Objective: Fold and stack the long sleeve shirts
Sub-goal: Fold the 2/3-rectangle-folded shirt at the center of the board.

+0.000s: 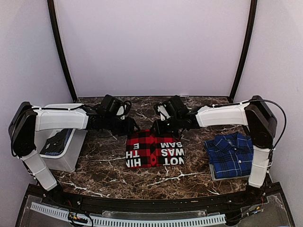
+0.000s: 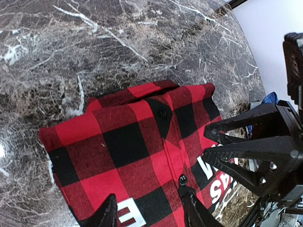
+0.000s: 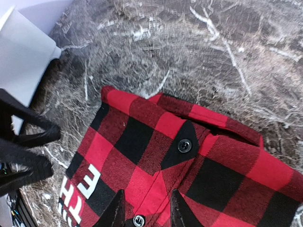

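Seen from above, the red-and-black shirt (image 1: 154, 150) lay folded mid-table (image 1: 109, 177), its long axis running left to right. Your left tool (image 1: 129, 126) and right tool (image 1: 160, 127) both sat at its far edge, so the shirt lay just to their near side. The blue plaid shirt (image 1: 230, 153) lay folded well off to the right, closer to your right arm. A white bin (image 1: 61, 151) stood on the left. Nothing stood between the two shirts.

At the left wrist, your left tool (image 2: 149, 215) was open over the checks, gripping nothing.

At the right wrist, your right tool (image 3: 147, 213) was part shut, straddling the button placket.
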{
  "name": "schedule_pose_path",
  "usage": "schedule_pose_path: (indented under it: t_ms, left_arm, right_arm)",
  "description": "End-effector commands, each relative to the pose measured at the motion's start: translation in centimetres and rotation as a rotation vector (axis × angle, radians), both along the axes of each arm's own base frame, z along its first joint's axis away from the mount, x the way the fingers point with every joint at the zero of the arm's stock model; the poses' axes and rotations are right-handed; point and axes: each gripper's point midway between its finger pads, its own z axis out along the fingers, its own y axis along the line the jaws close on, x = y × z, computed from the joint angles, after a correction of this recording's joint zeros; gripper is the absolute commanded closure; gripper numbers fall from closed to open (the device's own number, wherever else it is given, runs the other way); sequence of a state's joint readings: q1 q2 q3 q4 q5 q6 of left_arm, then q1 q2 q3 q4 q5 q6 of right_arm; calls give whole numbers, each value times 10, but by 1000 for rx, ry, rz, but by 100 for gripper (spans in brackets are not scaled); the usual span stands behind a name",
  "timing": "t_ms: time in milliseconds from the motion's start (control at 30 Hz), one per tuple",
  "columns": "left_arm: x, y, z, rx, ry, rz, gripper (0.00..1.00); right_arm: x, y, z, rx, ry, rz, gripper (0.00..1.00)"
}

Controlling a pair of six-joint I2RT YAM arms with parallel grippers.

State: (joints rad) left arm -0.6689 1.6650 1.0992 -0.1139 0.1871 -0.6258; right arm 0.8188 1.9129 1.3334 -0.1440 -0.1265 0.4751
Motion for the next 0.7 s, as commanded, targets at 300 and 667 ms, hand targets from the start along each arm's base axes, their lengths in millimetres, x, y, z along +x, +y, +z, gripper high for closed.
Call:
schedule_pose_path:
  t_ms: [300,667]
  left_arm:
    - [-39,2,-10,-46,86,-42,58]
    - [-49,4,-12,-64,109,-52,60]
  right_arm:
    - [40,13,-62,-176,24,-68,72]
    - [39,19,-62,-153,61,-65,71]
